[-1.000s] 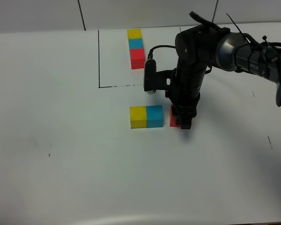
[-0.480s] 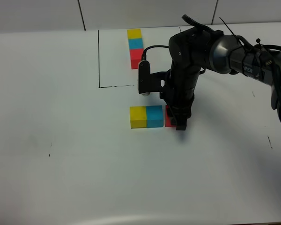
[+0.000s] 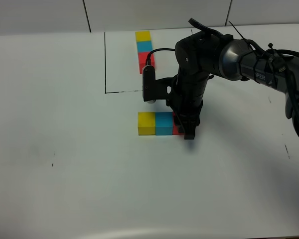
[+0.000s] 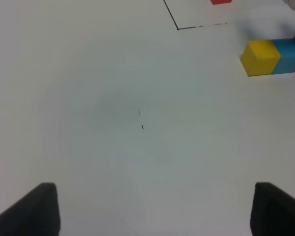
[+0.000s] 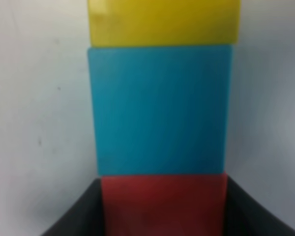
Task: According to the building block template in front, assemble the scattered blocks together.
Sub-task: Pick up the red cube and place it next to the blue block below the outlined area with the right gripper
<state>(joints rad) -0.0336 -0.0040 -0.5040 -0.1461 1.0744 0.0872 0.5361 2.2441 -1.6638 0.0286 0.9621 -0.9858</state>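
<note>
The building block template (image 3: 145, 51), a yellow, cyan and red row, lies at the table's far side inside a black drawn outline (image 3: 105, 64). At mid-table the loose yellow block (image 3: 146, 123) and cyan block (image 3: 164, 123) sit joined. The red block (image 3: 176, 128) touches the cyan one's right face, mostly hidden by my right gripper (image 3: 188, 130). In the right wrist view the red block (image 5: 163, 201) sits between the dark fingers (image 5: 76, 216), flush with the cyan block (image 5: 160, 108) and the yellow block (image 5: 163, 22) beyond. My left gripper (image 4: 155, 211) is open over bare table, far from the yellow block (image 4: 260, 57).
The white table (image 3: 65, 164) spreads wide around the blocks. The right arm (image 3: 239, 52) reaches in from the right edge. A white wall panel (image 3: 40, 15) runs behind the table.
My right gripper has slid left with the red block, closing the gap until the red block meets the cyan one. The left gripper has not moved.
</note>
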